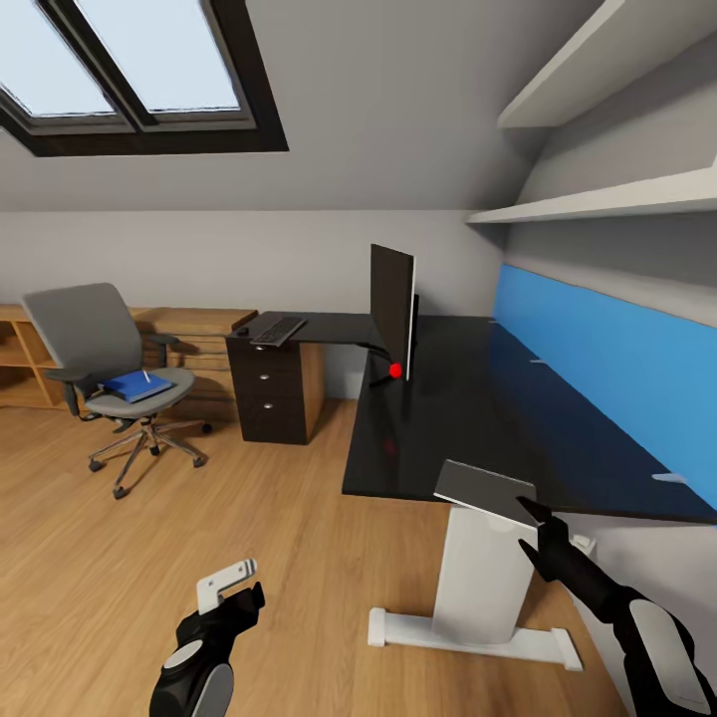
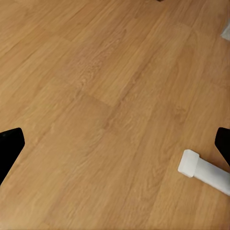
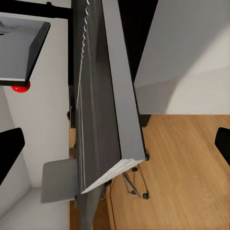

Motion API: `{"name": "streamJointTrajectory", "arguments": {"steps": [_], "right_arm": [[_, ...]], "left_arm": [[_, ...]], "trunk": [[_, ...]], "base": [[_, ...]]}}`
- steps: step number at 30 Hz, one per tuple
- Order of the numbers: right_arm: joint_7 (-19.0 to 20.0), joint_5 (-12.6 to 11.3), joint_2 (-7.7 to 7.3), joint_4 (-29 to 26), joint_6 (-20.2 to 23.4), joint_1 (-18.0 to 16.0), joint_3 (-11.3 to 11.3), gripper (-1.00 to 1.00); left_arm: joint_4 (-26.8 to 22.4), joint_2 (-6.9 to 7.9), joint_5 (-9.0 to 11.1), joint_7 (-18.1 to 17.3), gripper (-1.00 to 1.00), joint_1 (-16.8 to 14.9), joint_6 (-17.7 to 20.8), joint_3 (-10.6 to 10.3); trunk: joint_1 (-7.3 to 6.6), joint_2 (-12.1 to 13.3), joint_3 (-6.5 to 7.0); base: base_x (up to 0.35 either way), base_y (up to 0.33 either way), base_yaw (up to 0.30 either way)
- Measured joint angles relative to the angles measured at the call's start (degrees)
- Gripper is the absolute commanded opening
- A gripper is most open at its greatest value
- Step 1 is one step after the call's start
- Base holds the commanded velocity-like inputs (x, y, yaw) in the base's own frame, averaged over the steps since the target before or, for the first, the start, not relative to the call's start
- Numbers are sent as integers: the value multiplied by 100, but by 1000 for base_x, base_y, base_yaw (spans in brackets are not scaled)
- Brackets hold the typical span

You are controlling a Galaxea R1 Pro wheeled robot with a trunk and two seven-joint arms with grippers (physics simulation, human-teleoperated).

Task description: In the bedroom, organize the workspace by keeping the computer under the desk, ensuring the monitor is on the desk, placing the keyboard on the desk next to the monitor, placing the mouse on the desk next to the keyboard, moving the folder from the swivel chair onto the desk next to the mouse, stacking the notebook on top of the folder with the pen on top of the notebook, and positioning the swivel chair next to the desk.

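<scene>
While the right gripper point(image 1: 530, 533) hangs just past the desk's point(image 1: 478, 418) near edge, it is wide open at one corner of a thin grey notebook point(image 1: 485, 492), which tilts over that edge. Below it stands the desk's white leg point(image 1: 478, 578) on a flat white foot. The left gripper point(image 1: 231, 590) is low over bare wood floor point(image 1: 149, 558), fingers spread wide, with lots of open room around it. The desk is long, black and shiny, and most of its top is free. The monitor point(image 1: 392, 307) stands on it, well beyond the notebook, seen side-on with a red dot. Farther back lies the keyboard point(image 1: 278, 330) with the small dark mouse point(image 1: 242, 330) beside it. Far off to the left, the chair point(image 1: 110, 373) holds the blue folder point(image 1: 137, 385), with a thin white pen point(image 1: 147, 376) on it.
</scene>
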Motion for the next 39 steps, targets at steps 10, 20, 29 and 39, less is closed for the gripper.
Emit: {"name": "streamJointTrajectory", "arguments": {"steps": [10, 20, 29, 39], "right_arm": [[-2, 0, 0, 0, 0, 0, 2, -100], [5, -33, -5, -2, -10, -9, 9, -100], [6, -30, -8, -2, -10, -9, 9, -100], [31, -4, 88, -514, -34, -9, 765, -100]], "left_arm": [[2, 0, 1, 1, 100, 0, 0, -20], [22, 0, 1, 0, 100, 0, 8, -22], [113, 0, -7, 1, 100, 0, 8, -58], [126, 0, -7, 12, 100, 0, 8, -66]], "trunk": [[0, 0, 0], [0, 0, 0], [0, 0, 0], [-219, 400, 179]], "base": [[0, 6, 0], [0, 0, 0], [0, 0, 0], [0, 0, 0]]}}
